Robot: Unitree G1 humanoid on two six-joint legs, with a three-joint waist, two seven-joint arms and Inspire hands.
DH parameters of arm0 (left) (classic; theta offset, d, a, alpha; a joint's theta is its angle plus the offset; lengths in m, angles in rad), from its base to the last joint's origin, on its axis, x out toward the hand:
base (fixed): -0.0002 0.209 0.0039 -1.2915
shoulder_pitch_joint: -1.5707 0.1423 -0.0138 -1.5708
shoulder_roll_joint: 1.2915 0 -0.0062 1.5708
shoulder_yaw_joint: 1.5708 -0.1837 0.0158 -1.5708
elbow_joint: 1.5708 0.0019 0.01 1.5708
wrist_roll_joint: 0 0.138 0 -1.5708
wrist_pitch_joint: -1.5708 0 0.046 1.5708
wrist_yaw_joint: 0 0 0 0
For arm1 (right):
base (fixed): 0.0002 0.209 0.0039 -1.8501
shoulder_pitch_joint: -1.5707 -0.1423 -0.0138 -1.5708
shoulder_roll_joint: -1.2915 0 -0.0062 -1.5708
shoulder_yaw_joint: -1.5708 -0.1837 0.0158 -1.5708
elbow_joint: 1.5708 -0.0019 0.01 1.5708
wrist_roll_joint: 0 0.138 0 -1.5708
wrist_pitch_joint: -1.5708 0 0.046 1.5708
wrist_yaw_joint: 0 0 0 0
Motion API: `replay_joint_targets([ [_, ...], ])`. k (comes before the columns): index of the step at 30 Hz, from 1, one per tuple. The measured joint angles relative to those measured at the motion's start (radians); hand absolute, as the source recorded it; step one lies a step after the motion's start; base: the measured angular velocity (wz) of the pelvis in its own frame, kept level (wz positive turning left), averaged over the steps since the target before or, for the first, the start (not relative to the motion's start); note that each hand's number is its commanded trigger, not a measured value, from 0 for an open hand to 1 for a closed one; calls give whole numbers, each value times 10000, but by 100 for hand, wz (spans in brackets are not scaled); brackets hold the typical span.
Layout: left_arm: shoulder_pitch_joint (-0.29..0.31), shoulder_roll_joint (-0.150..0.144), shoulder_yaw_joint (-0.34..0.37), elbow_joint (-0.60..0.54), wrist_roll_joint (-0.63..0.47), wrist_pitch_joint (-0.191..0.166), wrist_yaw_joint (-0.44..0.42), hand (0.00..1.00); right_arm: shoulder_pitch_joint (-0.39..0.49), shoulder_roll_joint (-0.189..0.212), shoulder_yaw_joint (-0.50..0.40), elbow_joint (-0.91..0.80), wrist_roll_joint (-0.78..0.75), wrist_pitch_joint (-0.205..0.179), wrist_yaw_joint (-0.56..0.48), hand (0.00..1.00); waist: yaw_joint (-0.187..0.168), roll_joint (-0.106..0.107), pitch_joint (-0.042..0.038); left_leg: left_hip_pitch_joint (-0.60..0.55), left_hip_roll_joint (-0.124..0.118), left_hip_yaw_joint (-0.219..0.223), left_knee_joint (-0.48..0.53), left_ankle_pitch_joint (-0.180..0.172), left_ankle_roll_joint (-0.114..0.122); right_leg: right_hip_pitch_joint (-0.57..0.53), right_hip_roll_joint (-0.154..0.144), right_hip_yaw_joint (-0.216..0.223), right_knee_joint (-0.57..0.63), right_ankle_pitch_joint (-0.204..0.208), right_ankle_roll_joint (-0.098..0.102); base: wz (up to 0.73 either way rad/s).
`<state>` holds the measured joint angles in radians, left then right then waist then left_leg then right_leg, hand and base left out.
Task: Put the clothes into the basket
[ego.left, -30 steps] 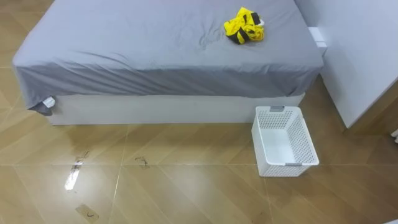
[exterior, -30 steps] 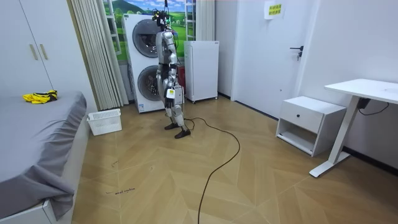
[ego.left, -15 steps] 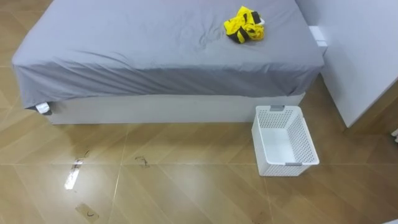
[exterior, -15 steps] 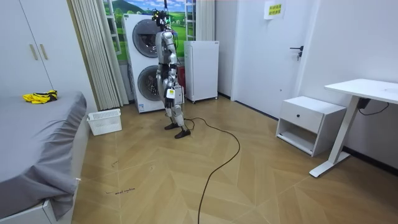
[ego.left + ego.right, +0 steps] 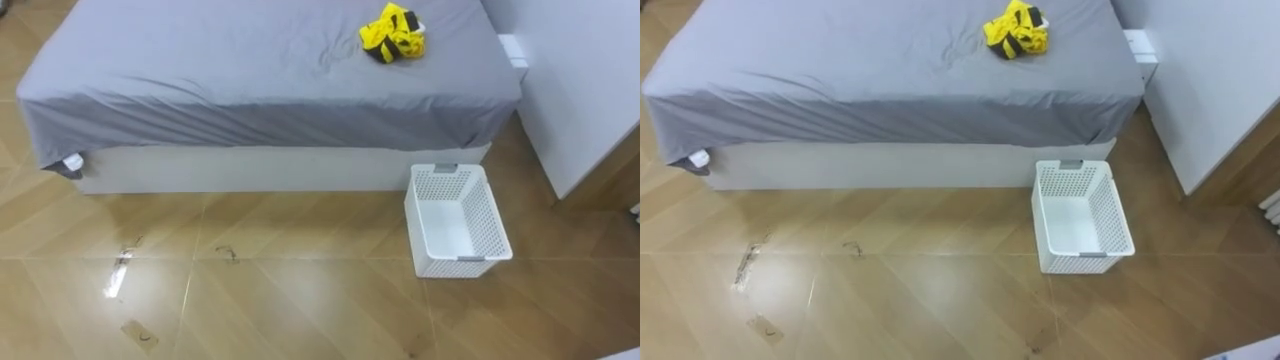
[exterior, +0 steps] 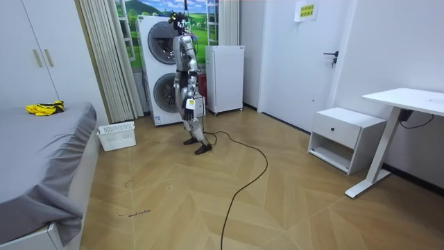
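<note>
How our fingers stand we cannot tell: in the room view the left hand (image 6: 189, 105) and right hand (image 6: 179, 98) hang low by our body, too small to read. The yellow clothes (image 5: 392, 35) lie bunched on the bed (image 5: 200, 70), towards its far right corner and well back from the near edge. The basket (image 5: 490, 212) stands empty on the floor, just beside the bed's base below them. We stand well apart from both, in front of the washers (image 6: 161, 62). The step, as we judge it, is the approach: we should walk up left of the basket without knocking it, lean over the mattress, and gather the whole bunch from above so that nothing trails.
</note>
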<state>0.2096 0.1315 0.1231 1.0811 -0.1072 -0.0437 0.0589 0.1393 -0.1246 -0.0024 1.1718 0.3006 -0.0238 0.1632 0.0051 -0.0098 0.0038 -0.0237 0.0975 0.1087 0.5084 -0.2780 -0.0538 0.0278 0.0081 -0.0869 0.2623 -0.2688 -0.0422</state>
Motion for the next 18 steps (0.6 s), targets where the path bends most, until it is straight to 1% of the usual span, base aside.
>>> replay_joint_targets([
  [1, 2, 0, 5, -32, -59, -16, -13, 0, 10, -12, -2, -1, -1, -2, 22, 0, -13, 0, 35, -286, 115, 1, 663, 21, 17, 85, 13, 55, -6, -63, -92, 14],
  [2, 11, 0, 6, -16, -279, -92, -33, 0, -2, -54, 12, 49, 39, -2, 11, 0, 6, 70, 56, -946, 266, -98, 1827, 24, 219, 303, 105, 95, 37, -204, -248, 22],
  [3, -25, -6, -46, -26, -587, -148, -30, 0, 16, -81, 51, 58, 161, 7, -6, 0, -21, 24, 44, -1474, -25, -176, 1923, -156, 443, 389, 60, 143, 164, -398, -325, 22],
  [4, -67, -21, -84, -45, -712, -184, -28, 0, 23, -88, 50, 68, 192, 30, -29, 0, -8, -11, 39, -1769, -187, -140, 1707, -213, 542, 415, -29, 145, 209, -498, -325, 12],
  [5, -5, -55, -111, -188, -919, -226, -26, 0, -32, -96, 75, 71, 172, 43, -94, 0, 42, -133, 24, -2345, -617, 56, 938, -112, 530, 428, -230, 225, 324, -667, -285, -11],
  [6, 135, -72, -106, -224, -969, -237, -26, 0, -98, -108, 92, 60, 179, 38, -87, 0, 99, -170, 20, -2891, -928, 37, -218, 235, 394, 472, -329, 316, 297, -788, -258, -26],
  [7, 224, -72, -92, -225, -967, -236, -21, 0, -111, -117, 103, 59, 171, 38, -84, 0, 158, -161, 25, -3115, -1000, 30, -871, 545, 330, 539, -359, 357, 285, -868, -247, -48],
  [8, 458, -55, -58, -226, -971, -241, -2, 0, -67, -118, 134, 58, 137, 52, -73, 0, 339, -172, 34, -3429, -1034, 44, -1813, 1404, 381, 750, -447, 497, 266, -1046, -229, -59],
  [9, 677, -58, -41, -210, -965, -234, -3, 0, -45, -154, 227, 58, 47, 59, -70, 0, 384, -178, 39, -3599, -1008, 65, -2348, 2126, 473, 1029, -501, 641, 177, -1208, -92, -54],
  [10, 724, -58, -42, -203, -964, -224, -13, 0, -27, -167, 232, 59, 30, 62, -76, 0, 384, -165, 53, -3679, -993, 109, -2431, 2484, 538, 1175, -531, 694, 92, -1303, -51, -33],
  [11, 746, -72, -44, -211, -962, -222, -38, 0, -25, -191, 228, 61, -19, 103, -79, 0, 435, -279, 44, -3779, -1039, 344, -2354, 3099, 799, 1376, -732, 806, 23, -1539, 56, -11],
  [12, 669, -102, -49, -214, -957, -245, -60, 0, -51, -200, 186, 48, -33, 115, -86, 0, 450, -439, -44, -3865, -1267, 626, -2005, 3268, 1117, 1489, -1036, 844, -46, -1699, 241, -6],
  [13, 611, -111, -78, -202, -954, -272, -69, 0, -93, -201, 193, 29, -29, 103, -90, 0, 437, -637, -74, -3939, -1349, 819, -1682, 3003, 1234, 1523, -1220, 841, -72, -1760, 327, -9],
  [14, 405, -135, -78, -200, -961, -316, -67, 0, -182, -230, 172, 33, -104, 35, -93, 0, 496, -688, 67, -4052, -1395, 935, -896, 2457, 1246, 1635, -1374, 820, -4, -1651, 579, -25],
  [15, 350, -85, -79, -158, -975, -339, -87, 0, -265, -242, 171, -25, -137, -41, -131, 0, 604, -622, 108, -4074, -1283, 1079, -118, 1776, 1285, 1667, -1500, 784, 488, -1469, 882, -32],
  [16, 340, -45, -79, -88, -997, -403, -104, 0, -342, -228, 186, -100, -151, -61, -178, 0, 620, -587, 123, -4060, -1246, 1114, 316, 1503, 1363, 1616, -1523, 774, 981, -1383, 963, -24],
  [17, 290, 41, -79, 9, -979, -473, -99, 0, -353, -198, 192, -176, -255, -87, -217, 0, 560, -555, 115, -3792, -1259, 1215, 766, 1048, 1471, 1370, -1625, 554, 2346, -1051, 1187, -8],
  [18, 240, 44, -92, 6, -994, -490, -101, 0, -310, -259, 185, -342, -289, -77, -234, 0, 555, -433, 32, -3241, -1274, 1345, 582, 470, 1478, 929, -1725, 366, 3825, -276, 1191, 3],
])
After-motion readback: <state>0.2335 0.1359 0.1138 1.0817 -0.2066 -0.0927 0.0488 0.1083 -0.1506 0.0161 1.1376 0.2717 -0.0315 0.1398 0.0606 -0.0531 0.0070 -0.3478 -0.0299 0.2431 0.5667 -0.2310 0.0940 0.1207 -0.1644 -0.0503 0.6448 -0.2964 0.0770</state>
